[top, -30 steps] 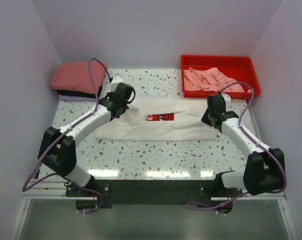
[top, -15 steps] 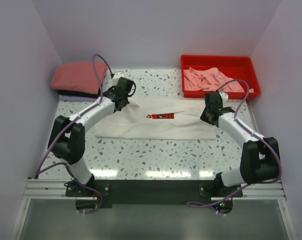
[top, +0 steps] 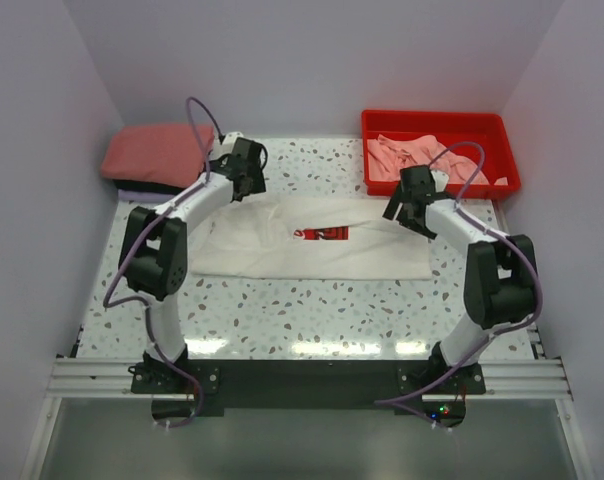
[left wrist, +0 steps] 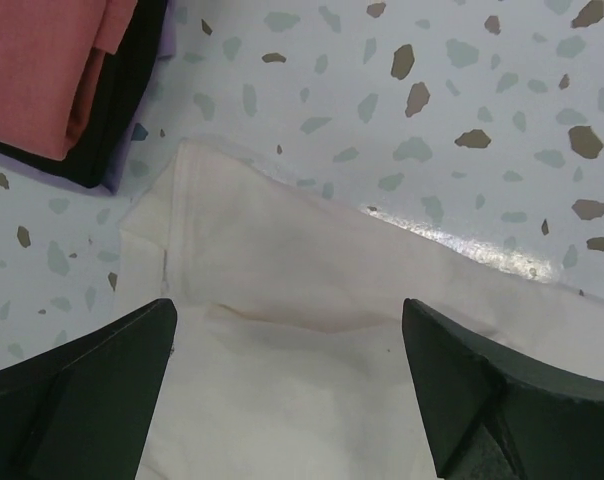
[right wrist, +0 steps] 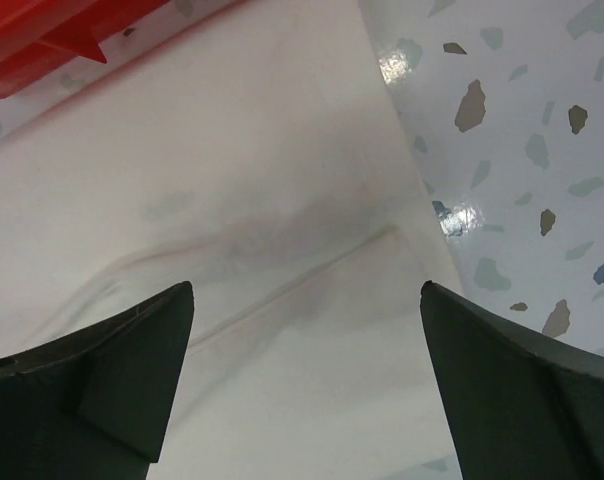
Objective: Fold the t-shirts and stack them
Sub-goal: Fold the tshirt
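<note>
A white t-shirt (top: 312, 250) with a red logo print (top: 322, 234) lies folded into a long band across the middle of the table. My left gripper (top: 245, 188) hovers open over its back left corner (left wrist: 312, 340), nothing between the fingers (left wrist: 92, 380). Over the back right corner (right wrist: 262, 250) my right gripper (top: 401, 210) stands open too, empty. Folded t-shirts are stacked at the back left (top: 157, 158): salmon-red (left wrist: 52, 70) on top, black (left wrist: 127, 110) and lavender beneath. Crumpled light pink t-shirts (top: 417, 160) lie in the tray.
A red plastic tray (top: 437, 122) stands at the back right, and its edge (right wrist: 52, 30) shows close to my right gripper. Pale walls close in the speckled table (top: 312, 310) on three sides. Both arms reach far back from the near edge.
Both grippers have gone from shut to open and let go of the white t-shirt's edge. Both arms moved toward the back, and the shirt still lies as a long band.
</note>
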You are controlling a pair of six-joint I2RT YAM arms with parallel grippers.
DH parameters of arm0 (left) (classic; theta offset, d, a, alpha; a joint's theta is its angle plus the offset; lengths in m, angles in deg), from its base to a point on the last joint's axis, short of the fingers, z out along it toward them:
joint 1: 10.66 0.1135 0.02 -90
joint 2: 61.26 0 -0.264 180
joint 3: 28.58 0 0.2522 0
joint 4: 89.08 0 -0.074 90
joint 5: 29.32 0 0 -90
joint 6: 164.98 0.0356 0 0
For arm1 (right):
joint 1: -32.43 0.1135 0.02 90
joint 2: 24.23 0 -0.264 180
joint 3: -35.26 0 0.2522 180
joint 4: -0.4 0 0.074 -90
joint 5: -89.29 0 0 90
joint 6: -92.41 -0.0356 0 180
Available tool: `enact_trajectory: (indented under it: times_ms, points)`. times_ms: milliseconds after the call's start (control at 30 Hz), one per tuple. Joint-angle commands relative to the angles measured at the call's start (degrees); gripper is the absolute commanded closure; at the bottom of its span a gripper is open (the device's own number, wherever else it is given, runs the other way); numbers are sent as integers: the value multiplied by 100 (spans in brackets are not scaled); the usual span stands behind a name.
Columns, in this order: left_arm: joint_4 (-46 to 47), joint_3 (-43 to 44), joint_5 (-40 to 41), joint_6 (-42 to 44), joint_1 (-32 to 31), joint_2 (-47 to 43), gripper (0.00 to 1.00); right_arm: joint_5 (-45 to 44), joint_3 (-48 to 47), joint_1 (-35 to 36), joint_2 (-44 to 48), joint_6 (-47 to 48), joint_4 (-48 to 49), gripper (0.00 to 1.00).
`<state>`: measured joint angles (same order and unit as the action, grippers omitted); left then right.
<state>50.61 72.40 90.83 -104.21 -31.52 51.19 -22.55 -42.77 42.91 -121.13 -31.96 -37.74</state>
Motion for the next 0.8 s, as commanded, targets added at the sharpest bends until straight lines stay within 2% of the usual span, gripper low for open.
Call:
enact_trajectory:
  times_ms: [0,133,300,533,600,767]
  points:
    - [61,-483,-281,-188,3,-722,0,144,28,-11,373,88,-67,1]
    - [429,-1495,-886,-398,-6,-1496,0,987,668,-11,1145,316,468,1]
    - [1001,-2639,-1108,-513,21,-2112,0,1841,1012,-11,1367,580,584,1]
    - [1099,-2369,-1380,-417,231,-1552,34,1921,1074,-11,1331,791,382,1]
    - [1108,-2280,-1433,-408,267,-1419,40,1895,1109,-20,1402,791,390,1]
    - [1222,-2087,-1662,-390,302,-979,44,1833,1136,-20,1508,844,346,1]
